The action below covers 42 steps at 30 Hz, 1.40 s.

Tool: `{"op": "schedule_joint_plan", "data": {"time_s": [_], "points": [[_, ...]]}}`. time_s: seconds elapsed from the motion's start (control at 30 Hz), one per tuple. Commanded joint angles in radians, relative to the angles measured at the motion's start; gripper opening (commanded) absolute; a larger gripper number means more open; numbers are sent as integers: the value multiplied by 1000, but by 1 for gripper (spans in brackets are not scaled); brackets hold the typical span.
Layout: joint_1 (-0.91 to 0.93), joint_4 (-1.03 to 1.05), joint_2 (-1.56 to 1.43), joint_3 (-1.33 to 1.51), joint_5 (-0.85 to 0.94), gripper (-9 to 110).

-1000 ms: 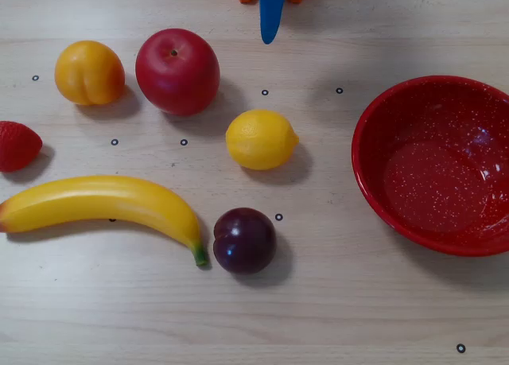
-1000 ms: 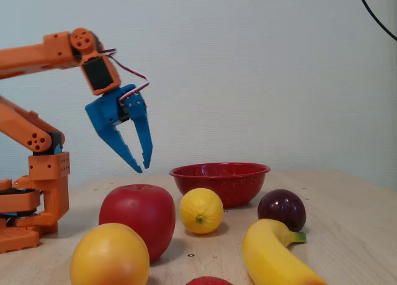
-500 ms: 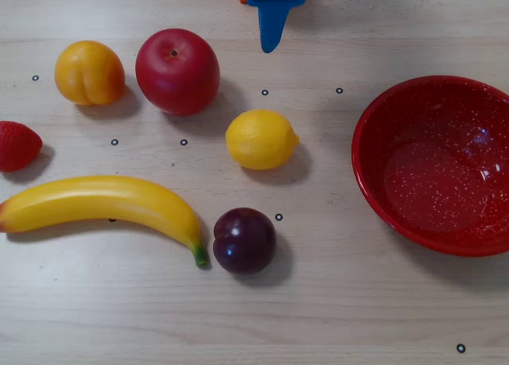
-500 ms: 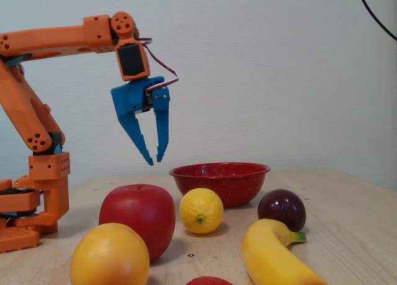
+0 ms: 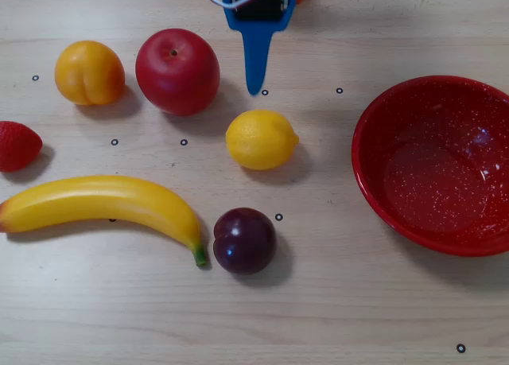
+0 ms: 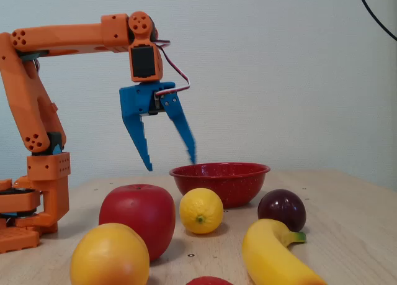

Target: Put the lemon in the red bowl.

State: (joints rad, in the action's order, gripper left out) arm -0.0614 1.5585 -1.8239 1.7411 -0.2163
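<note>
Resting on its side on the pale wooden table [image 5: 334,317], the lemon [image 5: 261,139] lies untouched near the middle of the overhead view, its nub pointing toward the red bowl [image 5: 374,182], which sits well apart at the right with its far side cut off by the frame edge. Above the lemon in that view, the blue gripper [image 6: 169,162] hangs in the air with its jaws spread wide and nothing between them; the fixed view shows both pointed fingers clear of the table, while overhead only one blue finger [image 5: 255,59] and part of the gripper body can be made out, the rest lost past the top edge. The orange arm [image 6: 62,38] reaches in from the left of the fixed view, its base partly out of frame. Up and to the left of the lemon overhead sits a red apple [image 5: 176,71], and beyond that a peach [image 5: 89,72]; a strawberry [image 5: 16,145] is clipped by the left edge. Below the lemon lie a dark plum [image 5: 244,240] and a banana [image 5: 103,206], the banana's green tip just beside the plum. In the fixed view the strawberry is reduced to a red sliver at the bottom edge, and the peach and banana are cropped there too. Small black ring marks [image 5: 278,217] dot the tabletop.
</note>
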Motion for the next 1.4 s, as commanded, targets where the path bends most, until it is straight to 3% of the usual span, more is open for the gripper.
{"op": "schedule_joint_plan", "data": {"time_s": [0.0, 0.1, 0.4, 1.37], "points": [[-31, -28, -26, -80, 6, 31], [-32, -49, -17, -61, -11, 40], [-26, -118, 31, -23, -28, 53], [23, -133, 353, -173, 17, 60]]}}
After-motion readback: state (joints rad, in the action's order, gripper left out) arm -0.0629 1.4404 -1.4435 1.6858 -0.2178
